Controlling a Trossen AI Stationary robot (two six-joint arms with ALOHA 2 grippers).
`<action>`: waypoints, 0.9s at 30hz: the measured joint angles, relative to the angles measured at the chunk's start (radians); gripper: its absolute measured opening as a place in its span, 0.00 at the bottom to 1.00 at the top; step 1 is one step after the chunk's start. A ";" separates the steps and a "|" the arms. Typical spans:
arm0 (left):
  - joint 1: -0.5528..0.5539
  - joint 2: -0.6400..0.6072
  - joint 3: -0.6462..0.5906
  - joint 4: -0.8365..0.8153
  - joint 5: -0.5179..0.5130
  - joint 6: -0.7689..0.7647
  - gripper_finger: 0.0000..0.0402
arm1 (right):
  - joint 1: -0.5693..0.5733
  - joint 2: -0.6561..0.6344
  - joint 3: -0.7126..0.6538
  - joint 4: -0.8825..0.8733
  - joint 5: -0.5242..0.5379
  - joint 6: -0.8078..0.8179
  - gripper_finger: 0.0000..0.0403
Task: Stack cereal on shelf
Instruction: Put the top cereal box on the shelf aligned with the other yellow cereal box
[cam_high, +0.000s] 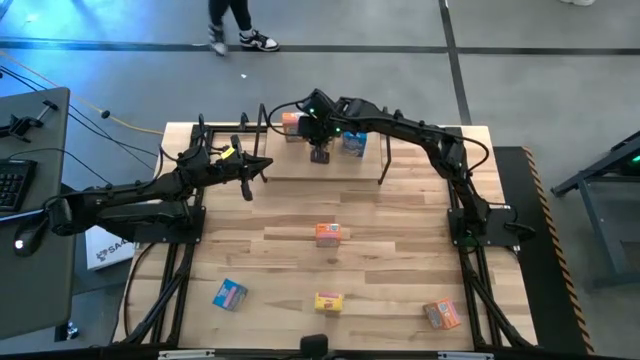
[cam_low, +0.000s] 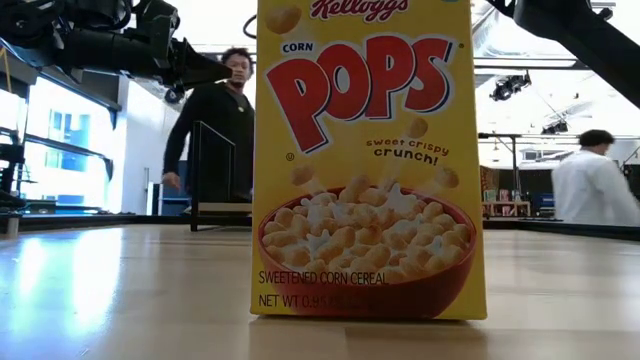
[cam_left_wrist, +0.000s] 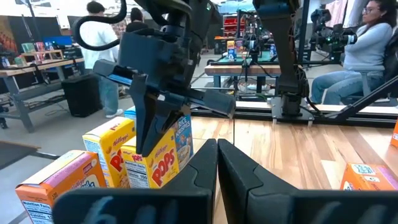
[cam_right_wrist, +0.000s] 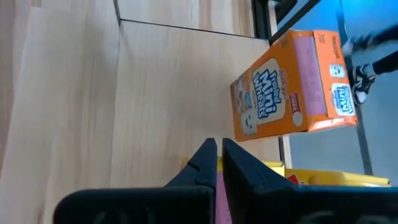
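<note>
Arms reach in from both sides of the pale butcher-block surface (cam_high: 400, 240), the right one stretched in a long bent line toward the far edge, where its tool (cam_high: 319, 153) hangs point-down over the shelf (cam_high: 290, 170), a light wooden board with black wire uprights at its ends. That right tool has its two dark fingers pressed together on nothing, as the right wrist view shows, tips above bare board just beside an orange Frosted Mini-Wheats box (cam_right_wrist: 292, 84). The left arm is held high and nearly level, its left tool (cam_high: 250, 168) pointing toward the shelf's near-left corner, fingers likewise closed flat against each other and empty. On the shelf stand several small cardboard boxes: an orange one (cam_high: 291, 122) left of the right tool and a blue one (cam_high: 354, 143) to its right; the left wrist view adds two yellow Corn Pops boxes (cam_left_wrist: 158, 162) side by side. Four more boxes are spread well apart on the open surface: orange-red (cam_high: 327, 233) at the middle, blue (cam_high: 229, 294), yellow (cam_high: 329, 301) and orange (cam_high: 441, 315) along the near edge. Glossy printed fronts, square edges.
</note>
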 joint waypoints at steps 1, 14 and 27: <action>0.000 0.000 0.000 0.000 0.000 0.000 0.01 | 0.003 -0.004 0.000 -0.002 0.002 -0.008 0.00; 0.000 0.000 0.000 -0.005 0.000 0.000 0.01 | 0.018 -0.072 -0.114 -0.083 -0.012 0.045 0.00; 0.000 0.000 0.000 -0.008 0.000 0.006 0.01 | 0.047 -0.071 -0.371 0.227 0.129 0.200 0.00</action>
